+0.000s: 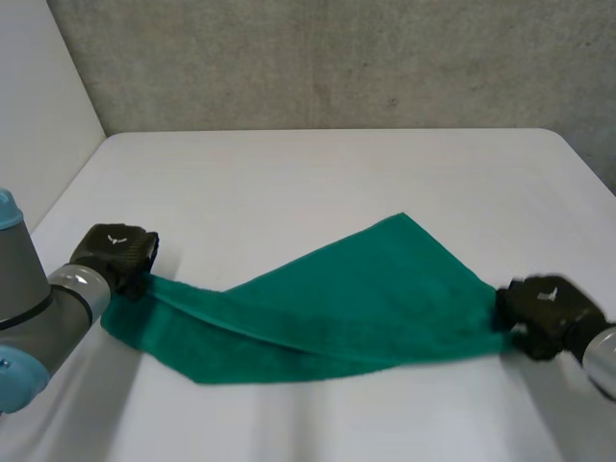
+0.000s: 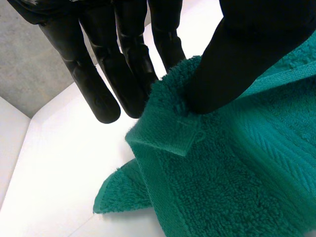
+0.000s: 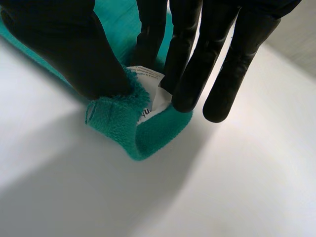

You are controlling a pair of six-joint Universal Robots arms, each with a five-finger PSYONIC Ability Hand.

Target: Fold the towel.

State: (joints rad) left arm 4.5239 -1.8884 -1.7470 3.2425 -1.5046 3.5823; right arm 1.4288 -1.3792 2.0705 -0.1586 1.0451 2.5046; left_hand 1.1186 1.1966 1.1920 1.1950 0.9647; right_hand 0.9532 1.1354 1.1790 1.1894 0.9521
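**Head view.** The green towel [image 1: 337,308] lies on the white table [image 1: 318,164], drawn out into a long band between the two hands. The left hand [image 1: 117,252] is at the towel's 9 o'clock end, at the tip of the left arm [image 1: 43,318]. The right hand [image 1: 547,306] is at the towel's 3 o'clock end. One free corner of the towel points toward 12 o'clock, toward the grey wall [image 1: 337,58]. A folded layer runs along the edge at 6 o'clock. Finger state cannot be read for either hand here.

**Left wrist view.** The left hand [image 2: 237,59] pinches a corner of the towel [image 2: 237,177]. The thumb presses into the pile from one side, and the nearest finger backs the cloth from the other. The remaining fingers [image 2: 101,84] are straight and close together, just beside the corner and clear of the cloth. A small sewn loop [image 2: 186,137] sits on the hem just below the thumb tip. The table [image 2: 59,163] shows beneath the fingertips.

**Right wrist view.** The right hand [image 3: 64,49] is clamped on a corner of the towel [image 3: 123,123]. The thumb bears down on the rolled hem, and the fingers [image 3: 197,64] are straight and side by side behind it. A white label [image 3: 150,89] is caught between the thumb and the fingers. The corner curls over, with its lowest part clear of the table [image 3: 222,187].
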